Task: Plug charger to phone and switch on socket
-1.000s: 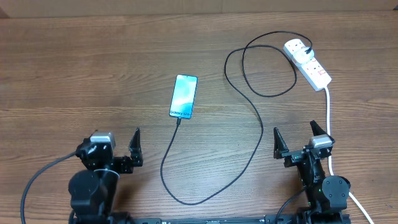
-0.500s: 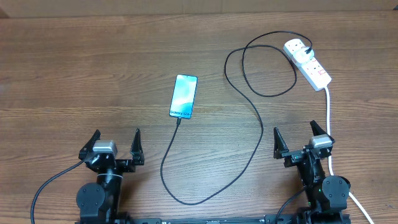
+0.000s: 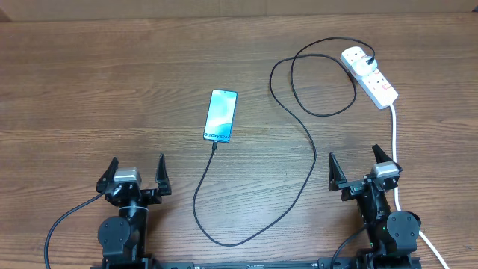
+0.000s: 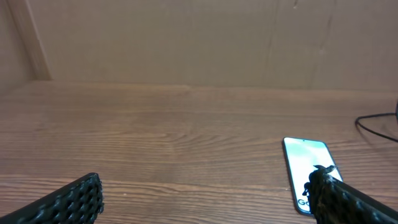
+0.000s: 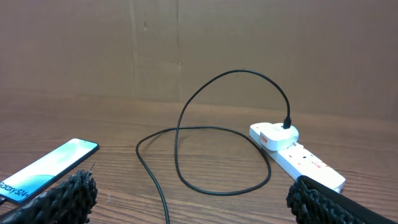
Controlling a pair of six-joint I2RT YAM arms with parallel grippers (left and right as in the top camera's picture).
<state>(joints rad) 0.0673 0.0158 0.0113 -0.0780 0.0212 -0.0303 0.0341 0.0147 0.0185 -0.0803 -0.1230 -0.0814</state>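
The phone lies flat on the wooden table with its blue-teal screen lit; it also shows in the left wrist view and the right wrist view. The charger's black cable runs from the phone's near end, loops across the table and ends in the white plug, which sits in the socket strip. The plug and strip also show in the right wrist view. My left gripper and right gripper are open, empty and well above the table's near edge.
The socket's thick white cord runs down the right side past my right arm. A brown cardboard wall stands along the far side of the table.
My left arm has turned to face straight ahead and settled at the near edge with both fingers spread. The right arm, phone and cable have not moved.
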